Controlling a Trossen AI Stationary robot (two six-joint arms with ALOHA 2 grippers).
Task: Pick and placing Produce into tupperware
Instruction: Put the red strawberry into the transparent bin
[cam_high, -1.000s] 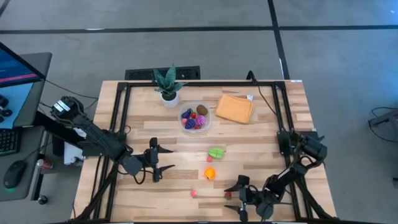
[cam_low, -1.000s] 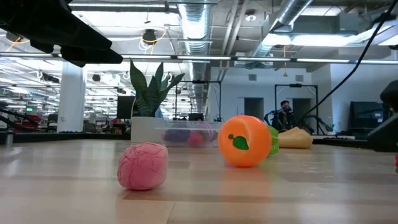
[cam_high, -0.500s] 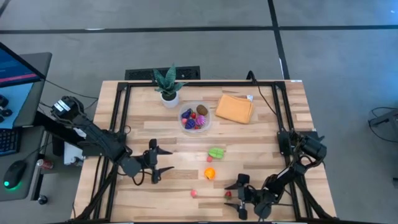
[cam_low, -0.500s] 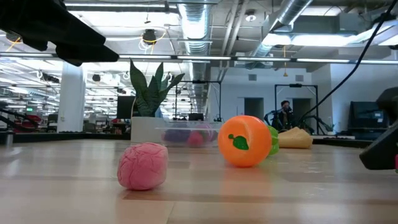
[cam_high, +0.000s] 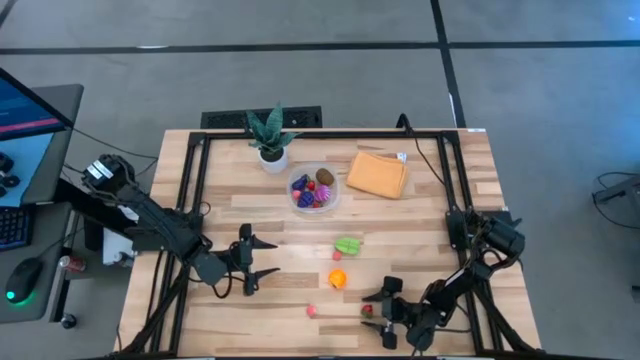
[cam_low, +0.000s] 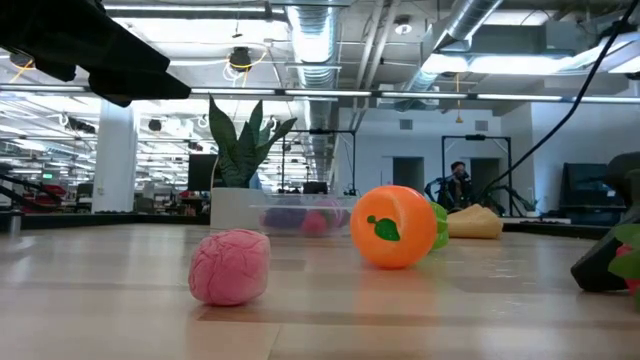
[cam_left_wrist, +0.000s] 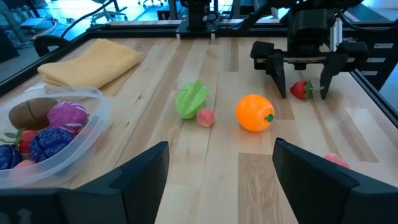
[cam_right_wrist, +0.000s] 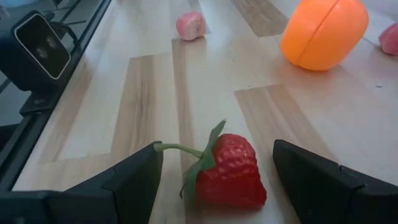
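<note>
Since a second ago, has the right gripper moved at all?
Yes. In the high view the right gripper has shifted away from the table's near edge, toward the orange fruit, and now brackets the red strawberry with open fingers.

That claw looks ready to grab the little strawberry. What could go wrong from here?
The strawberry lies on its side between the right gripper's open fingers; it is small and rounded, so it might squirt out or roll as they close. On the way to the tub, the arm could knock the orange fruit or the green one. The tub already holds several pieces, so it may bounce off.
</note>
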